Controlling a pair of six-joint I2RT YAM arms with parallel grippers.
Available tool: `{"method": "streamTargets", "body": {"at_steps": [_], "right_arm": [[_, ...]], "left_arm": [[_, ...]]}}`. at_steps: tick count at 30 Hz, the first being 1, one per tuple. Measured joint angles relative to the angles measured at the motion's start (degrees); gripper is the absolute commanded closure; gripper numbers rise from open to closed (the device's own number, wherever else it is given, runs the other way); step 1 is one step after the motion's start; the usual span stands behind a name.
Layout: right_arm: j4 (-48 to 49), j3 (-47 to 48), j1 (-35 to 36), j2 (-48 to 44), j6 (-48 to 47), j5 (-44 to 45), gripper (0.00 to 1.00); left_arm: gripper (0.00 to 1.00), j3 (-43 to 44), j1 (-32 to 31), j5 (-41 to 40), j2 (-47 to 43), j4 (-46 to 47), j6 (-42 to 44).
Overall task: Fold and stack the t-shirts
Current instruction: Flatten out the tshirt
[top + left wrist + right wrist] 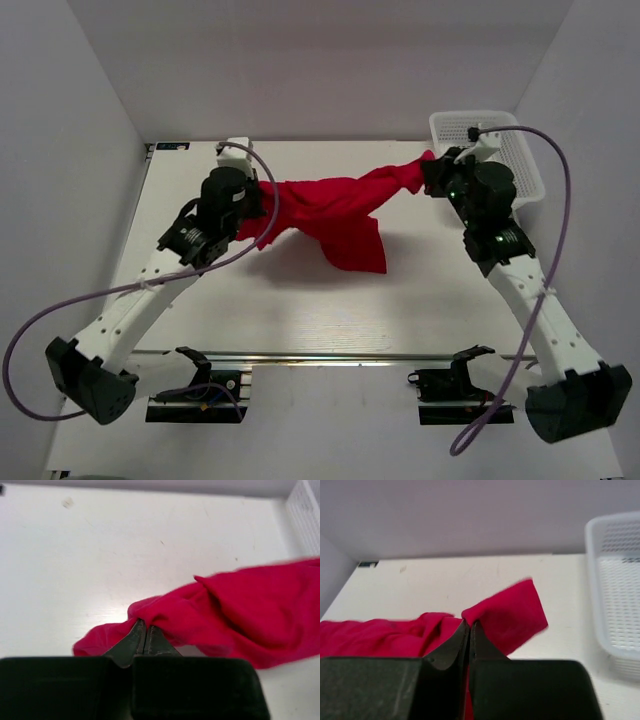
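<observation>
The near half of the white surface (300, 310) lies bare, open right to its front edge. Over the middle, the red t-shirt (335, 215) is strung between both arms, one fold drooping low (plain, crumpled, no print). The wrist views show what the top view hides: the left pincer (146, 632) is clamped on a bunched edge, and the right pincer (470, 632) is pinching another fold. The white mesh basket (522, 165) sits in the far right corner, beside the right arm.

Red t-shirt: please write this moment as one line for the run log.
left gripper: shut on t-shirt | right gripper: shut on t-shirt | t-shirt: stretched between both, not folded | basket: far right
</observation>
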Motion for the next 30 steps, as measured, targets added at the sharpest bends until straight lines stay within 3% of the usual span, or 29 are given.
{"method": "streamTargets", "body": {"at_steps": [11,15,18,21,24,27,30], "right_arm": [[-4.33,11.02,0.02,-15.39,-1.68,3.17,1.0],[-5.29,17.46,0.04,-17.33,-3.23,3.08,1.0],[-5.7,20.37,0.07,-19.1,-4.28,3.08,1.0],[-5.75,22.34,0.07,-20.5,-4.94,3.48,1.0],[-5.75,22.64,0.04,-21.66,-5.14,4.07,1.0],[-5.31,20.59,0.07,-21.97,-5.03,4.81,1.0],[-5.99,17.16,0.04,-20.15,-4.07,6.6,1.0]], "left_arm": [[1.0,4.76,-0.24,-1.36,-19.04,0.02,5.33],[1.0,6.78,-0.33,3.34,-24.63,0.11,6.56],[1.0,8.61,-0.2,11.39,-27.34,0.22,7.54],[1.0,9.94,0.15,18.78,-28.46,0.07,8.2],[1.0,11.19,0.2,21.18,-27.58,-0.28,8.52],[1.0,11.87,0.31,17.35,-24.11,-1.51,7.98],[1.0,12.46,0.39,8.5,-17.2,-2.4,6.95]]}}
